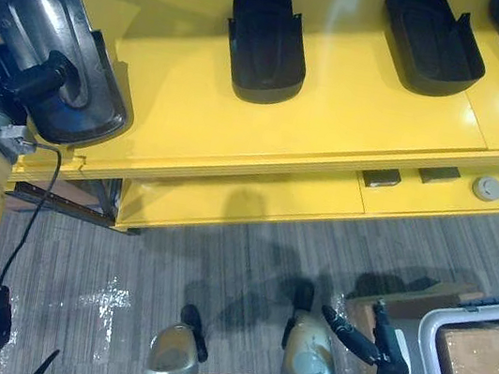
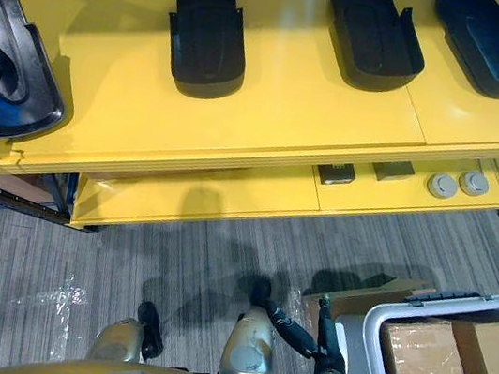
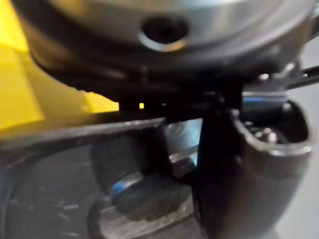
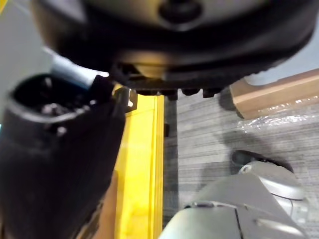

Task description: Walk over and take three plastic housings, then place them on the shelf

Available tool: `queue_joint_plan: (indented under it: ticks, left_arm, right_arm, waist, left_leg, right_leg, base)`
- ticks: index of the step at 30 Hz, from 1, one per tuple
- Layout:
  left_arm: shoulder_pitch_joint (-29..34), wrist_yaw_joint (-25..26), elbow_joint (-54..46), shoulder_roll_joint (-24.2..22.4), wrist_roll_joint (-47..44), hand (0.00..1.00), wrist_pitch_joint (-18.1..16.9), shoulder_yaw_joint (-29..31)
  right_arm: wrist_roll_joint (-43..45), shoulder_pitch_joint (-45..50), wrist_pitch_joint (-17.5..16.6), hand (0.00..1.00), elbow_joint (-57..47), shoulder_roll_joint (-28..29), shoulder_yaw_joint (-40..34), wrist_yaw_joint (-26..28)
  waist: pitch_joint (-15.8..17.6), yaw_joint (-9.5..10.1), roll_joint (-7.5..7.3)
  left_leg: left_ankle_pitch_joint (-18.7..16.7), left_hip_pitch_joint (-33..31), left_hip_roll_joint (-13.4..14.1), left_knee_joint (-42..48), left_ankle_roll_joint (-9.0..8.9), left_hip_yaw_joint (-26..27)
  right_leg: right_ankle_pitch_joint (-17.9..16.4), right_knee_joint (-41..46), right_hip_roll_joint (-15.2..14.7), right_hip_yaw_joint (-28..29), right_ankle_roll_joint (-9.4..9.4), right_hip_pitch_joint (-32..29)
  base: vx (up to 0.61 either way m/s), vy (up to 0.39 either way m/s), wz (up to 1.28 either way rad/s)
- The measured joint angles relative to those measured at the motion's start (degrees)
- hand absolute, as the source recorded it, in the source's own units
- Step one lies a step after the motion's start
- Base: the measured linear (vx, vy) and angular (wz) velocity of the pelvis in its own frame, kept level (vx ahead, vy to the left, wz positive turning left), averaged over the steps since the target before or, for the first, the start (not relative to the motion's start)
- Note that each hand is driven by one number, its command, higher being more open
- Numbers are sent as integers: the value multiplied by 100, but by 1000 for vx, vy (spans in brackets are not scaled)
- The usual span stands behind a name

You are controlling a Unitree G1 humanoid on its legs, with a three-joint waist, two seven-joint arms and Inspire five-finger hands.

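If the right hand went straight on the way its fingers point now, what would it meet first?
Most likely the brown cardboard on the floor, just ahead of the open right hand. The lower tier of the yellow shelf lies beyond it. Depth is unclear, so the floor itself may come first.

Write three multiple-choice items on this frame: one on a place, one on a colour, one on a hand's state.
1. Where is the housing that the left hand holds?
A. at the left end of the shelf
B. at the shelf's middle
C. at the shelf's right end
2. What colour is the shelf?
A. grey
B. yellow
C. white
3. How is the right hand?
A. shut on a housing
B. open and empty
C. shut and empty
Answers: 1 A, the left hand grips the housing at the shelf's left end. 2 B, the shelf's top and front edge are yellow. 3 B, the right hand hangs low with straight fingers and holds nothing.
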Motion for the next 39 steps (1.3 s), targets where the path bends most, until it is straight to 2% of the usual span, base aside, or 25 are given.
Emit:
queue_joint_plan:
  ticks: [4,7,10,17,23,27,30,34,39]
  left_arm:
    - [-364,-454,461,315,21,100,129,-183]
    - [-427,-594,663,480,196,100,283,-455]
    - [-536,-663,672,572,512,100,289,-511]
    - [-733,-520,770,578,508,100,278,-567]
    - [-862,-350,881,578,523,100,218,-583]
    - [-856,-120,905,577,522,100,120,-711]
    - [-846,70,874,546,515,100,62,-838]
    - [-704,204,347,415,235,100,44,-874]
    - [-316,257,-661,-165,-35,100,57,-847]
  right_arm:
    - [4,-36,43,100,9,41,96,42]
    - [10,-130,97,100,9,40,126,40]
    - [12,-216,117,100,8,42,197,37]
    - [196,-284,121,100,-37,46,226,21]
    - [193,-284,124,100,-38,166,348,11]
    - [182,-280,123,100,-38,185,408,4]
    - [182,-261,119,100,-38,186,403,-65]
    - [177,-205,114,100,-33,261,388,-135]
    - [100,-165,115,100,176,479,346,-135]
  waist:
    - [113,-17,-28]
    - [205,-35,-34]
    - [230,-32,-32]
    - [284,-37,-35]
    - [362,-70,-141]
    - [365,-139,-147]
    - [362,-162,-152]
    - [339,-117,-174]
    - [-131,-16,-204]
  left_leg:
    - [-34,-76,9,67,3,-18]
    - [-32,-91,6,66,3,-15]
    - [-20,-104,6,63,4,-13]
    - [-2,-141,11,76,7,-13]
    - [-6,-73,16,63,5,16]
    - [-6,-46,17,61,5,16]
    - [-6,86,16,25,4,24]
    - [15,274,-8,-142,-5,73]
    - [134,645,-19,-438,-55,192]
  right_leg:
    - [5,0,-2,-1,6,-43]
    - [7,3,-2,3,9,-67]
    - [-8,84,-3,8,15,-123]
    - [-56,134,-4,6,19,-168]
    - [-105,197,-11,21,-6,-141]
    - [-80,191,-14,15,31,-102]
    - [-75,153,-12,9,38,40]
    - [-34,-36,7,-2,84,233]
    - [0,-366,91,-6,109,574]
  base:
    - [-8,3,0]
    - [12,1,0]
    - [44,-1,1]
    - [11,-1,0]
    - [-5,-1,0]
    - [0,0,0]
    - [0,0,0]
    - [26,6,-1]
    - [121,4,-7]
